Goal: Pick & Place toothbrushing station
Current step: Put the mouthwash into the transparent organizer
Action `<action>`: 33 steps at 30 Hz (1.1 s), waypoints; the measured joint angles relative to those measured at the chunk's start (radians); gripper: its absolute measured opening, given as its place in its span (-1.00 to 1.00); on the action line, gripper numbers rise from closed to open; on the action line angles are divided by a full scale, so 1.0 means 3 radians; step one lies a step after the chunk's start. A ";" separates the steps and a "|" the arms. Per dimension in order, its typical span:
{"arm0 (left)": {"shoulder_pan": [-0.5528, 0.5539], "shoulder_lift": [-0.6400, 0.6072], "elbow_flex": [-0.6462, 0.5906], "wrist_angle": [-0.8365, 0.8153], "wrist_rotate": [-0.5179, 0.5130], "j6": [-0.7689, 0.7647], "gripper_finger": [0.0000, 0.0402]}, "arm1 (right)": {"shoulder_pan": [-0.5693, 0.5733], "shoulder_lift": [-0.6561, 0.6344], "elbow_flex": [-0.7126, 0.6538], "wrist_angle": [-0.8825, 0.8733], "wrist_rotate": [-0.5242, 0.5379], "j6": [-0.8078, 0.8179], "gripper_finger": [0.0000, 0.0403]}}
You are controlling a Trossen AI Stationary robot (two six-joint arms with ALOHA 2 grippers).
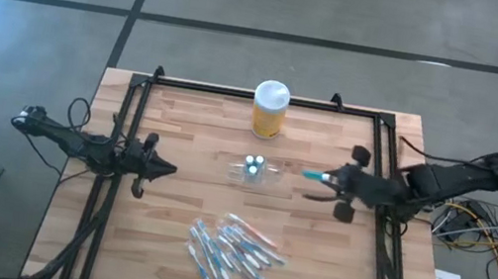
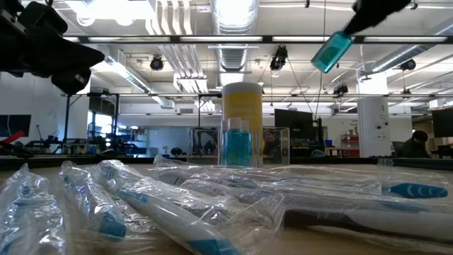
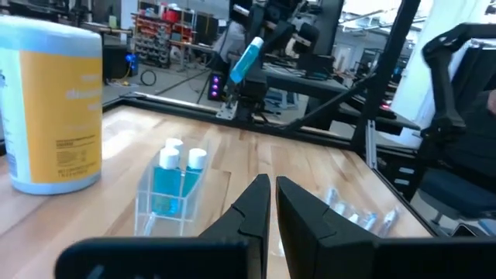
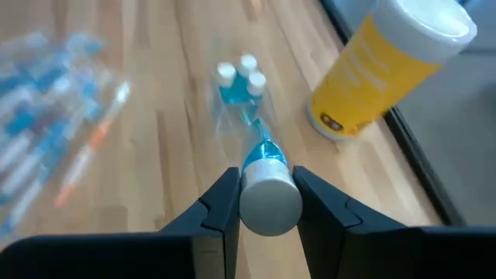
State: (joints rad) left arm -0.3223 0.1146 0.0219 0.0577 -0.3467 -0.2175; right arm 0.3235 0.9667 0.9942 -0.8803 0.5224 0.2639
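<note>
Your right gripper [image 4: 267, 203] is clenched on a small blue bottle [image 4: 269, 182] with a white cap, holding it above the table [image 1: 168, 207] with its blue end aimed toward the table's middle; in the high view the bottle juts out of the right gripper toward the centre. Just beyond its tip sits the toothbrushing station [image 1: 254, 170], a clear slotted holder near the middle of the wood, with white-capped blue bottles [image 3: 177, 172] standing upright in it. The held bottle is apart from the station, not touching it. Behind the station, toward the table's far edge, stands the yellow jar [image 1: 270, 111] with its white lid, upright and near but separate from the holder. On the near side of the table you have a loose pile of wrapped toothbrushes [image 1: 229, 253], well apart from the station. Your left gripper [image 3: 271, 203] waits over the table's left part, its fingers pressed together on nothing, pointing toward the station.
</note>
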 joint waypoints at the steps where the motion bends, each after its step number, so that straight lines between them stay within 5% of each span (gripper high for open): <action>1: 0.0000 0.0000 0.0000 0.0008 0.0000 0.0019 -0.86 | -0.0057 0.0167 0.0190 -0.0150 -0.0060 -0.0049 -0.57; 10: 0.0001 0.0000 -0.0005 0.0023 -0.0132 0.0031 -0.86 | -0.0584 0.1457 0.1637 -0.0963 -0.0675 -0.0961 -0.57; 19: 0.0000 0.0001 -0.0042 0.0009 -0.0124 0.0043 -0.86 | -0.1017 0.2421 0.2486 -0.1100 -0.0975 -0.1880 -0.57; 27: 0.0000 0.0001 -0.0043 -0.0019 -0.0122 0.0093 -0.86 | -0.1411 0.3206 0.3269 -0.1562 -0.1564 -0.1018 -0.57; 33: -0.0001 0.0001 -0.0045 -0.0024 -0.0108 0.0182 -0.86 | -0.1441 0.3575 0.3710 -0.1903 -0.1614 -0.0911 -0.57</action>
State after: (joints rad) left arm -0.3225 0.1150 0.0086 0.0506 -0.3790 -0.1630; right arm -0.1089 2.0392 2.1072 -1.4513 0.0383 -0.0093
